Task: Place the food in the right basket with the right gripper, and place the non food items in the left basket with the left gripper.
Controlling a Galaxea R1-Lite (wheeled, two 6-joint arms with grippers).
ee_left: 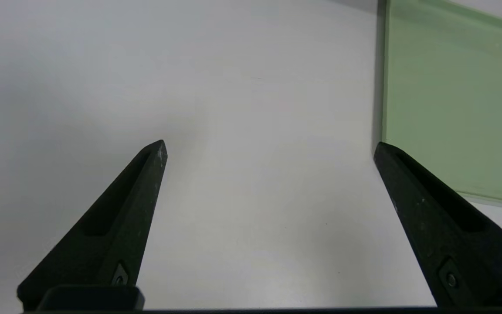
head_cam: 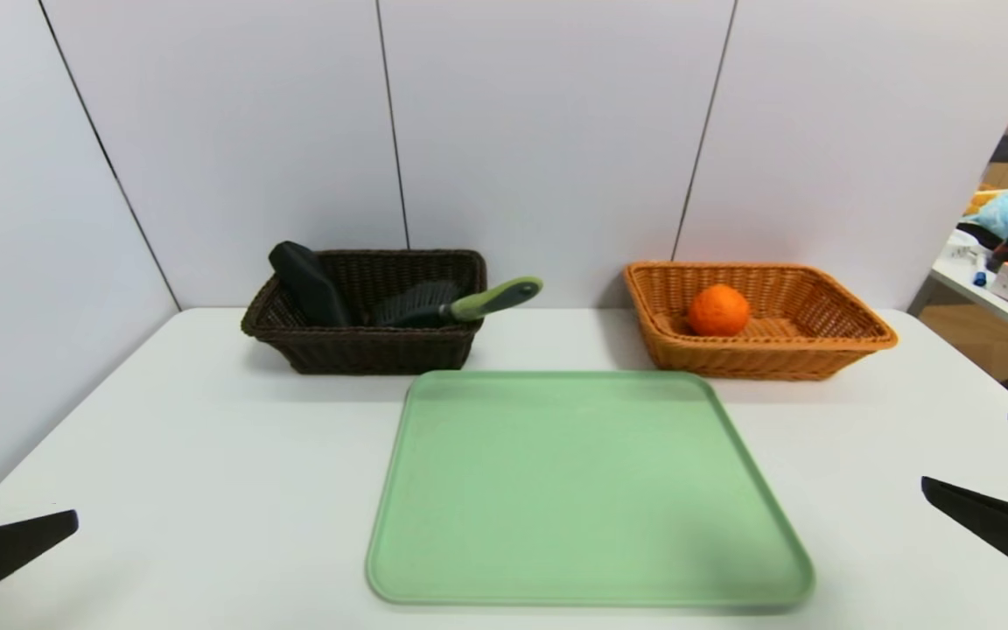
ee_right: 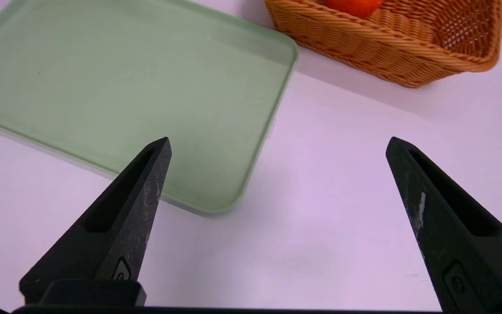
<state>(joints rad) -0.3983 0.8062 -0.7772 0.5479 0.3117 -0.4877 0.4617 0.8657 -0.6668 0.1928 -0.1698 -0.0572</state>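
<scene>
At the near left corner of the white table (head_cam: 206, 437), the left gripper (ee_left: 268, 148) hangs with its jaws spread wide and nothing between them, bare tabletop beneath and the side edge of the green tray (ee_left: 451, 96) just beside one finger. At the near right edge, the right gripper (ee_right: 277, 144) hangs the same way, jaws released and empty, both fingertips to the right of the tray.

Between the two arms, the tray lies flat at the middle of the table, reaching almost to the near edge, with nothing on it (a wide strip of white table runs down each side of it, toward both side edges).

Beyond the tray's far edge, two wicker baskets sit by the table's far edge, below the pale wall panels, well apart from each other. Toward the far left corner, the dark brown left basket (head_cam: 294, 337) holds the black case (head_cam: 307, 282), leaning upright against its left wall, and the brush (head_cam: 421, 306), whose green handle sticks out over the right rim. Toward the far right corner, the orange-tan right basket (head_cam: 836, 337) holds the orange (head_cam: 718, 310), resting on its floor toward the left wall.
</scene>
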